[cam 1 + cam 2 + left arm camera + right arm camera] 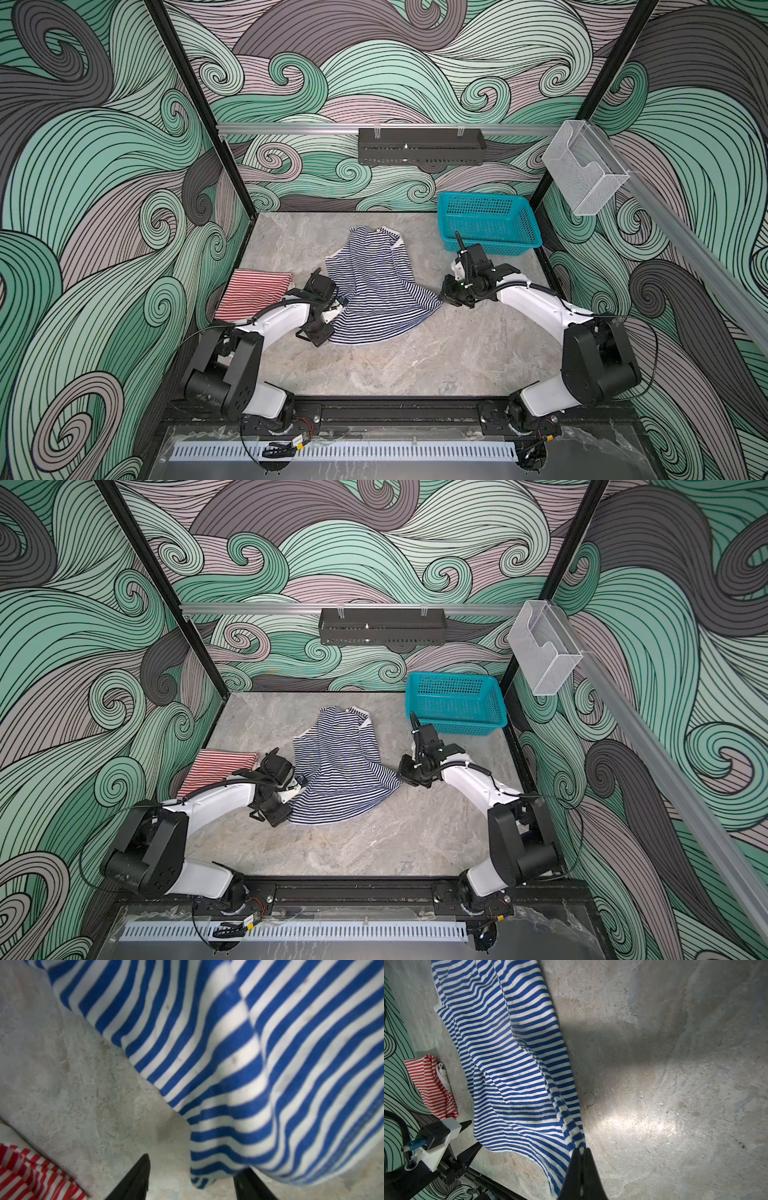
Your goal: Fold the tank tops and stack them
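Pinching the navy top [374,286] by a hem corner at its 4 o'clock with the right jaws, pressed together on the cloth. Holding the left jaws spread just beside the hem at 8 o'clock, apparently gripping nothing. Sprawled rumpled at the middle of the desk [415,365]. Likely light, limp and stretchy: best taken at hem corners or straps. Counted: two tops, with the red top [253,291] folded at 9 o'clock; one basket [490,248] at 1 o'clock.

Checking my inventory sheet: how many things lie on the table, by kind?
Tank tops: 2 (red-and-white tank top, navy-and-white tank top)
Baskets: 1 (teal basket)
Total: 3
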Robot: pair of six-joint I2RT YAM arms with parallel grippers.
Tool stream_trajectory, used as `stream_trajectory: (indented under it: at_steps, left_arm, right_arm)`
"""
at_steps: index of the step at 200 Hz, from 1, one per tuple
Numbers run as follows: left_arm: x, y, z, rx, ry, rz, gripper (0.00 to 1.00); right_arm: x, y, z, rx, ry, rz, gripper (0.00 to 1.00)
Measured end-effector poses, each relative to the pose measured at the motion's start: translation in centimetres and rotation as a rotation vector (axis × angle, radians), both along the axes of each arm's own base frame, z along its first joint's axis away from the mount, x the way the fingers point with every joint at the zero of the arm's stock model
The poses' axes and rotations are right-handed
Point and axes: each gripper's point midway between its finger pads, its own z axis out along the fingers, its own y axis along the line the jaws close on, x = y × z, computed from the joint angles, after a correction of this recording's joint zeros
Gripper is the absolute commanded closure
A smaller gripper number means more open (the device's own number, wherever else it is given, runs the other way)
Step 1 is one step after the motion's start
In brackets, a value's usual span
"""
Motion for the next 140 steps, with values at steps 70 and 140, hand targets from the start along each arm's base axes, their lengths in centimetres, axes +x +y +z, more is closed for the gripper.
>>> stream_trajectory:
  at_steps: [70,140]
  left_arm:
    - [-0.4,-1.6,-0.6,-0.051,0.155,-0.046,0.95]
    - [3.1,-2.1,6.1,-0.143,0.031,0.01,1.0]
  right_arm:
    - [0.1,-0.2,-0.1,0.0,0.0,-0.006,1.0]
    - [1.2,0.7,3.5,0.059,-0.097,0.005,1.0]
